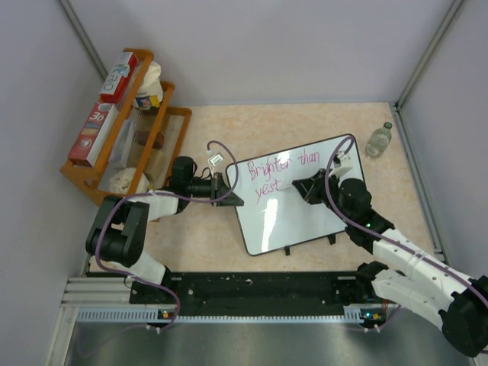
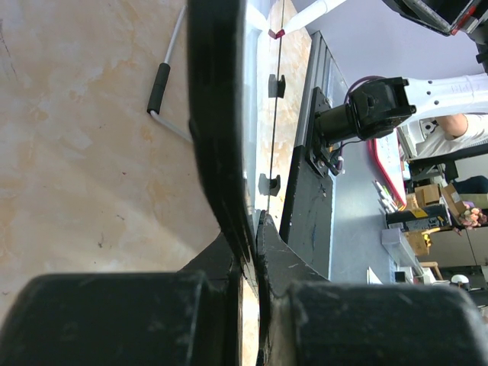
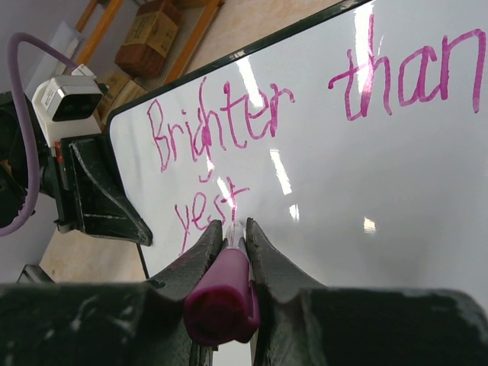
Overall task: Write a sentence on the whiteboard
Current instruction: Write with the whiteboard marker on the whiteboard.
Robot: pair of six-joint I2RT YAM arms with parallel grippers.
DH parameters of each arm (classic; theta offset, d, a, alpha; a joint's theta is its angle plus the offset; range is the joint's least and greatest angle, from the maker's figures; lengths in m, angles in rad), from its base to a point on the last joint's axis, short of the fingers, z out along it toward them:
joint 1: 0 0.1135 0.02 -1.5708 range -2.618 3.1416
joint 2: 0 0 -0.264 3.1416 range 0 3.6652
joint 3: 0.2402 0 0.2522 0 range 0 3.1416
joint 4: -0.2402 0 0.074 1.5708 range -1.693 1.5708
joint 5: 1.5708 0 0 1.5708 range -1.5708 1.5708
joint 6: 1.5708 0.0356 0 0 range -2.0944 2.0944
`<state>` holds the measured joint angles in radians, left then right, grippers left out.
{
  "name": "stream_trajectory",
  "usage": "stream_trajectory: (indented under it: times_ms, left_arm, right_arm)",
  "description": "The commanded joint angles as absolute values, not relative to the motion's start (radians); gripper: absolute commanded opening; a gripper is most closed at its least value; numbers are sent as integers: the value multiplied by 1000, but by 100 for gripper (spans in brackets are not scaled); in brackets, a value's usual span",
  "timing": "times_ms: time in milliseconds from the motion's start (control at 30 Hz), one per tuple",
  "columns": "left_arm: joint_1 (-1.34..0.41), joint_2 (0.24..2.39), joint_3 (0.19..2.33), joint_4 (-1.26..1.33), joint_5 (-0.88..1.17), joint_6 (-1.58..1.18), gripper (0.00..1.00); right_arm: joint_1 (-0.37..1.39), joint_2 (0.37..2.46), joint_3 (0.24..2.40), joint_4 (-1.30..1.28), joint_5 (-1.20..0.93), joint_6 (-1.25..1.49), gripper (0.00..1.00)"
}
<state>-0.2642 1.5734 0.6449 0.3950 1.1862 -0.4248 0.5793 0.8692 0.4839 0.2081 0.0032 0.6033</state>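
Note:
The whiteboard lies tilted on the table, black-framed, with small feet on its near edge. The sentence in pink marker reads "Brighter than" and below it "yest". It also shows in the right wrist view. My left gripper is shut on the whiteboard's left edge and holds it. My right gripper is shut on a magenta marker, its tip on the board just right of the "t" in "yest".
A wooden rack with boxes and bins stands at the back left. A small clear bottle stands at the back right beside the board. Grey walls close in both sides.

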Motion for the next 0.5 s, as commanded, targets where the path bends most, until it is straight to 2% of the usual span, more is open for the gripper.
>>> stream_trajectory:
  times_ms: [0,467]
  left_arm:
    - [-291,1591,614,396,1103,-229,0]
    - [-291,1591,614,396,1103,-230,0]
  right_arm:
    - [572,850,482,160,46,572,0]
    - [563,851,551,144,77,529,0]
